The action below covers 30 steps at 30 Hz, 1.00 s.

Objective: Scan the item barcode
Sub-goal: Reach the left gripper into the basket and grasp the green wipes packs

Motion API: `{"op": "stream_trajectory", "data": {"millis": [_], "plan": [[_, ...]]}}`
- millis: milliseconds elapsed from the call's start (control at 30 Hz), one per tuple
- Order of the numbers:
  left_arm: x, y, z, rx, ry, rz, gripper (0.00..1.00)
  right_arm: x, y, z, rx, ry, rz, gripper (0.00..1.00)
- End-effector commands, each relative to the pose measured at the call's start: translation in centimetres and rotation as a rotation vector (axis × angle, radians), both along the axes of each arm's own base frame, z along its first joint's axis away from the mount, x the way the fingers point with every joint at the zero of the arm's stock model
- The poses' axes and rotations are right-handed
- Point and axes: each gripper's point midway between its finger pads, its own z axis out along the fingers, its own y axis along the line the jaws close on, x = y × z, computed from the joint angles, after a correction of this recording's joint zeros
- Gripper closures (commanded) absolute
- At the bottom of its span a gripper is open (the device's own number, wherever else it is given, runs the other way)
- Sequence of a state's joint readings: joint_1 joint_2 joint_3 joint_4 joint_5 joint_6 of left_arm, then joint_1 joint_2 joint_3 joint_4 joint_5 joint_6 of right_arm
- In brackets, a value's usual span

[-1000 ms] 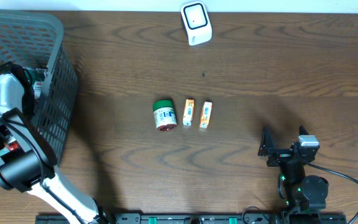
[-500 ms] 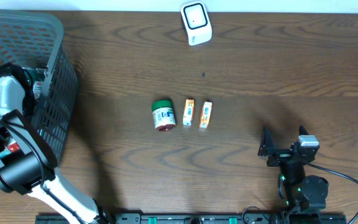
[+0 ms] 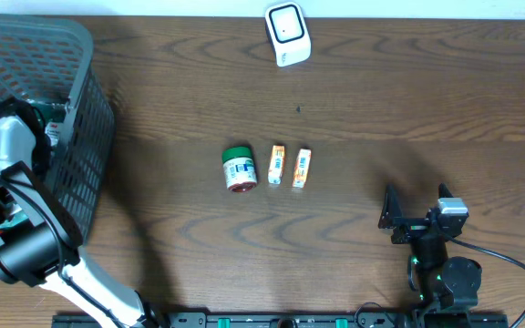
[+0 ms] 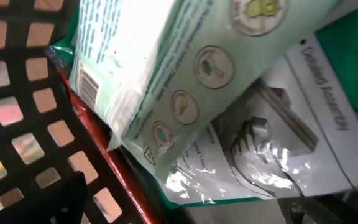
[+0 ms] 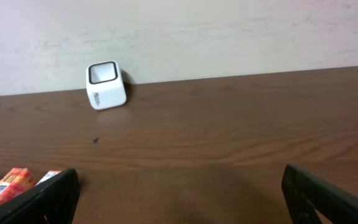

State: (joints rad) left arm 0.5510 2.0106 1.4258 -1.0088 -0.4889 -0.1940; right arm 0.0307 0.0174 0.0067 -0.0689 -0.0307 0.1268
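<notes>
Pale green printed packet (image 4: 166, 74), barcode (image 4: 89, 88) on its end, lies in the grey plastic mesh basket (image 3: 85, 64), on top of a clear bag holding a white leaflet (image 4: 309, 118). Left gripper (image 4: 185, 200) hangs close over it, fingers apart, nothing held. Right gripper (image 5: 179, 196) is raised at the near table edge, fingers spread wide, empty. White box-shaped scanner (image 3: 287, 33) stands at the far edge, well apart from the basket.

Judged progress: early. No pick has been made. Grasp, lift, carry and showing the barcode to the scanner all remain.

Against the earlier overhead frames: the left wrist has edged slightly within the basket. Green-lidded jar (image 3: 240, 169), two small orange cartons (image 3: 277, 165) and the right arm are unmoved.
</notes>
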Motion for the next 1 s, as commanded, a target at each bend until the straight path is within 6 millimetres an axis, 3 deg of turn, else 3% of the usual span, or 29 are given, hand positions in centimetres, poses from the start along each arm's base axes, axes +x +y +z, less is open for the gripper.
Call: {"op": "stream_trajectory", "data": {"millis": [0, 133, 233, 467, 633, 900, 967], "plan": [[-2.3, 0.4, -1.5, 0.031, 0.035, 0.099, 0.02, 0.0, 0.3, -0.1, 0.015, 0.002, 0.011, 0.01], [-2.1, 0.8, -3.0, 0.006, -0.015, 0.099, 0.02, 0.0, 0.3, -0.1, 0.015, 0.002, 0.011, 0.01], [-0.5, 0.5, -4.1, -0.076, -0.083, 0.025, 0.02, 0.0, 0.3, -0.1, 0.015, 0.002, 0.011, 0.01], [1.8, 1.7, -4.2, -0.058, -0.154, -0.062, 0.05, 0.0, 0.3, -0.1, 0.015, 0.002, 0.011, 0.01], [2.7, 2.3, -4.2, -0.032, -0.19, -0.066, 0.3, 0.0, 0.3, -0.1, 0.015, 0.002, 0.011, 0.01], [3.2, 2.4, -3.5, -0.025, -0.211, -0.069, 0.91, 0.0, 0.3, -0.1, 0.015, 0.002, 0.011, 0.01], [3.8, 2.5, -2.2, -0.011, -0.233, -0.077, 0.92, 0.0, 0.3, -0.1, 0.015, 0.002, 0.011, 0.01]]}}
